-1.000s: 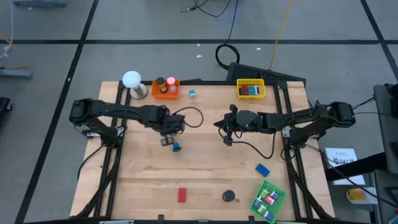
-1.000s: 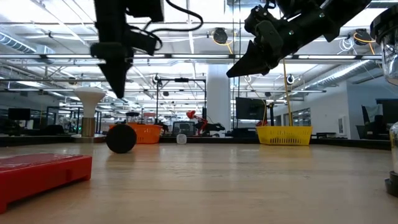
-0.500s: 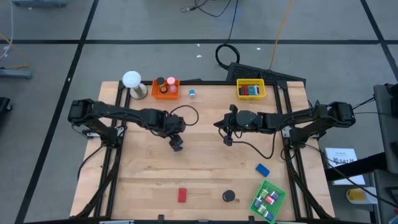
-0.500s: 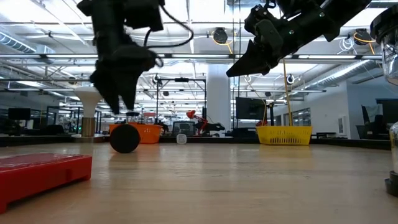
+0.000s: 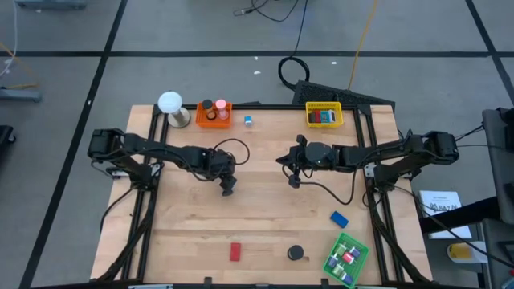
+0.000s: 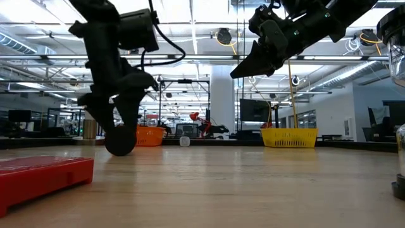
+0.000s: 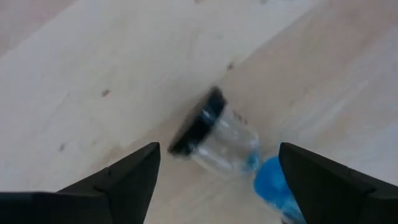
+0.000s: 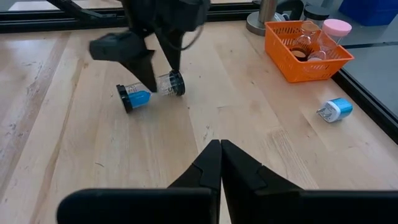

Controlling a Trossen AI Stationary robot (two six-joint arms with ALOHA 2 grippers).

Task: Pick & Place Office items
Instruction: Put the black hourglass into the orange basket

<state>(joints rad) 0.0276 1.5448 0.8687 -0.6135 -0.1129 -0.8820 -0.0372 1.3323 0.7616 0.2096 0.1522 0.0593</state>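
A: Wooden surface (image 5: 265, 217) in a black frame, grey floor around it. Orange tray (image 5: 214, 113) and yellow tray (image 5: 323, 115) along the far edge, a white ball (image 5: 169, 102) on its base beside the orange one, green tray (image 5: 346, 258) at the near right corner.

B: And behind the surface, a big hall with ceiling lights and steel beams.

A: Loose items: red block (image 5: 235, 252), black disc (image 5: 295, 253), blue block (image 5: 339, 217), and a small blue piece (image 5: 249, 120) near the orange tray.

B: Left end effector (image 5: 227, 189) is down near the middle, jaws spread wide, straddling a clear hourglass (image 8: 151, 91) with black caps and blue sand. It lies on its side, not gripped.

A: A second ago those jaws were nearly closed and higher; since then they've opened and dropped.

B: Right end effector (image 8: 220, 149) hangs above the surface, pinched shut, empty, unchanged.
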